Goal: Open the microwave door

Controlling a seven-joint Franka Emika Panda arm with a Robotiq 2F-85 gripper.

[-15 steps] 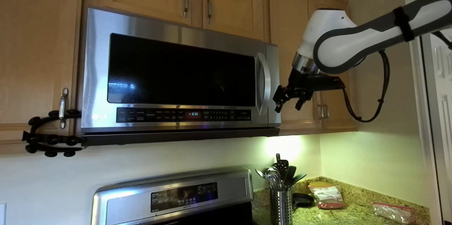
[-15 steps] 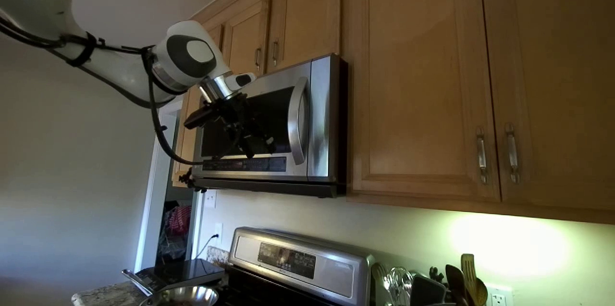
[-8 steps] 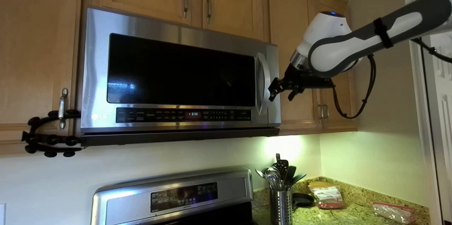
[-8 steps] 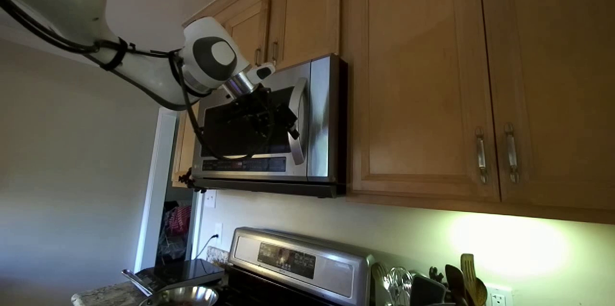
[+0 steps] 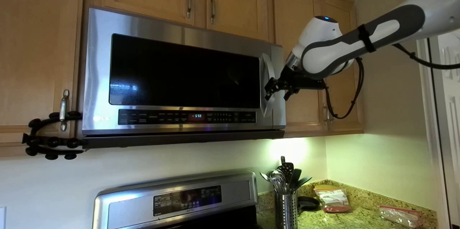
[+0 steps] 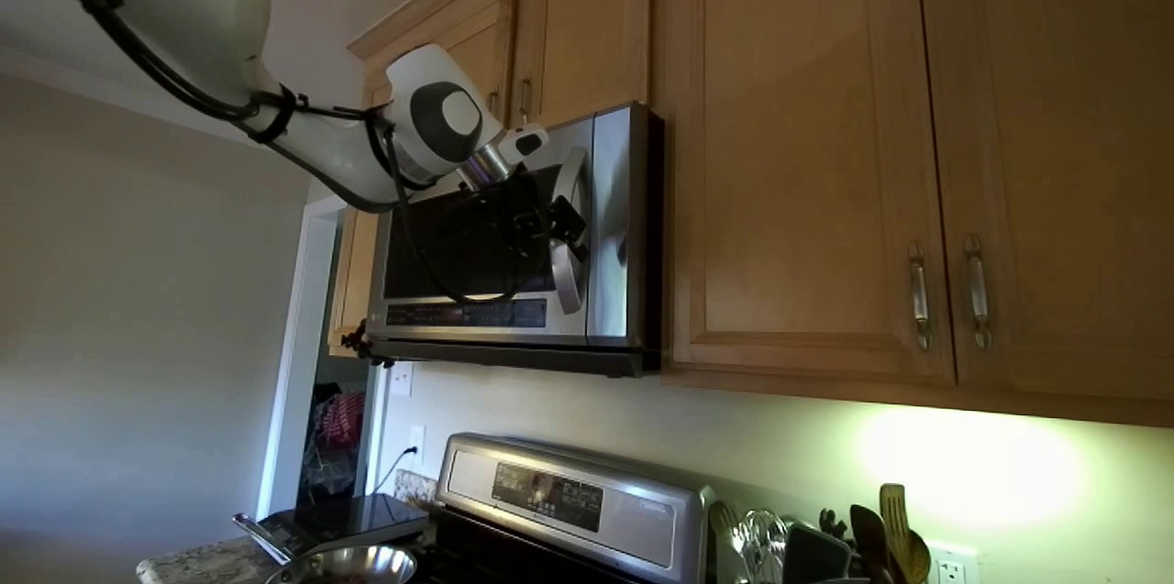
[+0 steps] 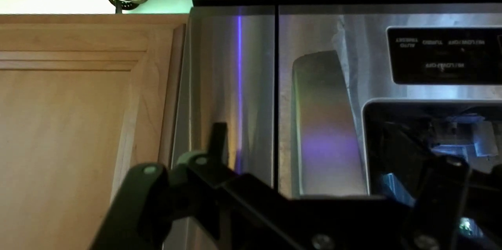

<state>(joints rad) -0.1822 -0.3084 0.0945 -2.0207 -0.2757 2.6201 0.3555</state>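
The microwave door (image 5: 179, 71) is shut, with a steel frame, a dark glass window and a button strip below. It also shows in an exterior view (image 6: 431, 254), partly behind my arm. Its curved steel handle (image 5: 267, 65) stands upright at the door's right edge. My black gripper (image 5: 277, 96) is open in front of the handle's middle, which it partly hides in both exterior views. In the wrist view, which is upside down, the handle (image 7: 327, 124) lies between the spread fingers of the gripper (image 7: 333, 156). I cannot tell whether a finger touches the handle.
Light wooden cabinets (image 6: 807, 162) flank the microwave and sit above it. A steel stove panel (image 5: 237, 191) stands below. A utensil holder (image 5: 286, 209) stands on the counter at right. A black flexible tripod (image 5: 52, 142) hangs at the microwave's left. Cables (image 5: 355, 103) loop under my arm.
My arm has moved in toward the microwave, bringing the open gripper from in front of the door across to the handle. The door has not moved.
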